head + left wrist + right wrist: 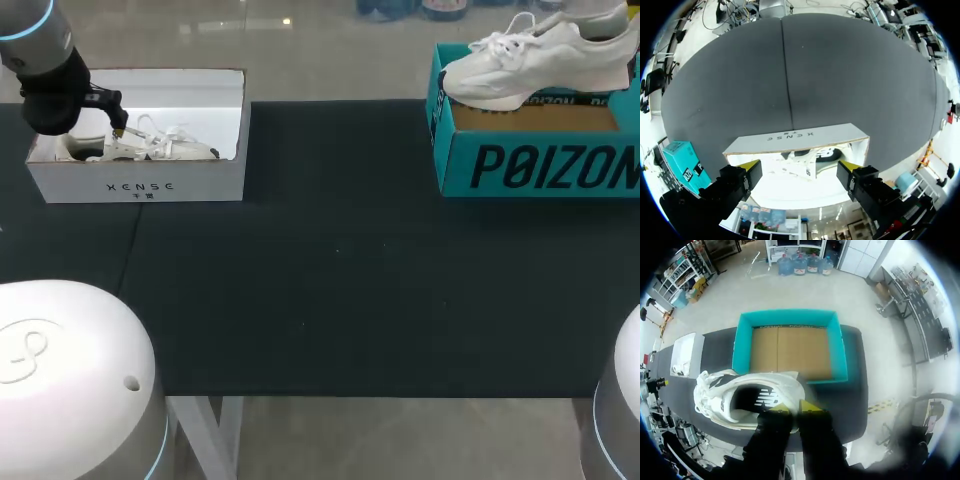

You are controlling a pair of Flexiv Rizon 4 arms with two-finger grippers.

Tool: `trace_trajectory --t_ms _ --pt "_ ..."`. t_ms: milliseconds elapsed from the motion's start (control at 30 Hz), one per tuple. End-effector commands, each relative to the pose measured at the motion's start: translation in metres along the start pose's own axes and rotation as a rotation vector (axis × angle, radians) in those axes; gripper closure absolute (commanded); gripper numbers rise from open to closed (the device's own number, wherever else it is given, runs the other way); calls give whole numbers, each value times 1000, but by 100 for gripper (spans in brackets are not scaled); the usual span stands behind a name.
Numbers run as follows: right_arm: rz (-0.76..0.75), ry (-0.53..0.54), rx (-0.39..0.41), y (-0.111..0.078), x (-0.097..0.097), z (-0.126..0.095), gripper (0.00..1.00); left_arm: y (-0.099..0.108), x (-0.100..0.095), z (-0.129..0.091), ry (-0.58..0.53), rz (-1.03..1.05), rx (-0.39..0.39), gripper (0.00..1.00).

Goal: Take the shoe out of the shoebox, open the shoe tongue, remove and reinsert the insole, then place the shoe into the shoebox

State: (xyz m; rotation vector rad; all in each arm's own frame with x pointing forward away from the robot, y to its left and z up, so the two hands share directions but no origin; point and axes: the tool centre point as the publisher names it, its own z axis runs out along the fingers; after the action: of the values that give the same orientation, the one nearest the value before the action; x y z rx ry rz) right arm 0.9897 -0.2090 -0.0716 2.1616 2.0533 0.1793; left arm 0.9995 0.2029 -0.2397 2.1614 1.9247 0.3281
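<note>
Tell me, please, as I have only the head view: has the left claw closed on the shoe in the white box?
Observer: No. The left wrist view shows the left claw open, fingers wide apart, the shoe ahead between them in the white box.
Operator: Thank you. And the right claw, which I cannot see?
Observer: The right claw is shut on the heel of the sneaker, above the teal box.

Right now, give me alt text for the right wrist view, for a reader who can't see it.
The right gripper grips a white shoe by the edge of its opening, holding it beside the rim of an open, empty teal shoebox with a brown cardboard floor. Farther along the dark table, a white box holds another shoe.
</note>
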Motion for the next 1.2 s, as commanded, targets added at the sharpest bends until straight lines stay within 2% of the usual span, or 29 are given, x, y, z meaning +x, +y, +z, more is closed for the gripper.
trace_trajectory --t_ms 33,167,333,567,733,900,1200 --pt "11 8 -214 -100 19 -1 100 -1 0 -1 3 1 -1 0" --pt "26 13 -219 -133 37 10 100 -1 0 -1 3 1 -1 0" --pt "8 30 -195 -178 72 34 100 -1 0 -1 3 1 -1 0" --pt "18 42 -126 -215 106 78 100 -1 0 -1 3 1 -1 0" --pt "35 55 -119 -225 124 113 100 -1 0 -1 3 1 -1 0" --pt "40 74 -75 -229 141 144 100 -1 0 -1 3 1 -1 0" --pt "23 73 19 -219 174 183 100 -1 0 -1 3 1 -1 0"
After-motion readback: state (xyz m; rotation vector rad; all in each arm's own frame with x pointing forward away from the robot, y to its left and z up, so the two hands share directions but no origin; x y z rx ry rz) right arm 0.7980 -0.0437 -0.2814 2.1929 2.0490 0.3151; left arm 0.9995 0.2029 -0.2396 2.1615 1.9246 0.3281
